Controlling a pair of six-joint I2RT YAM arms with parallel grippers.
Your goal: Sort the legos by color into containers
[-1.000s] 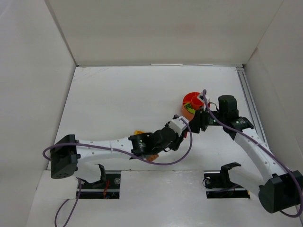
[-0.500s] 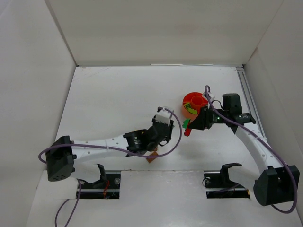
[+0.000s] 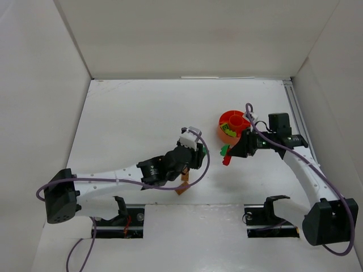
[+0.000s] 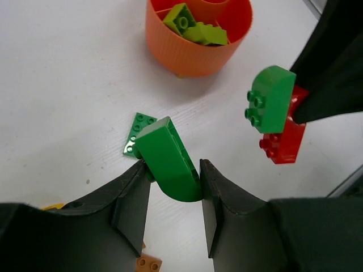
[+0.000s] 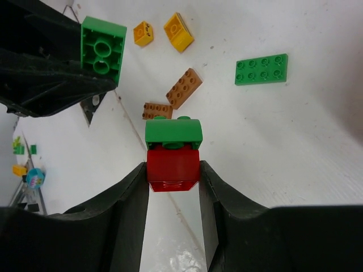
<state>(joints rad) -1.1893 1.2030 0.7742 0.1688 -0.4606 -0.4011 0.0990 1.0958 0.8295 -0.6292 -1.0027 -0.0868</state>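
Two stacked bricks [image 5: 173, 150] inside right gripper [image 5: 173, 170]

surface: white counter [image 3: 130, 124] | lying on it: orange bowl [image 4: 193, 54]; flat green plate [image 5: 261, 69]; long brown brick [image 5: 184, 88] near short brown brick [image 5: 157, 110]; yellow brick [image 5: 178, 32] beside small orange-yellow brick [image 5: 143, 33]

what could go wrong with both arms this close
The right end effector grips a red brick with a green brick stuck on top; dropped together, one colour lands wrong.
The left end effector, holding a curved green brick, is close; the arms may collide near the bowl.
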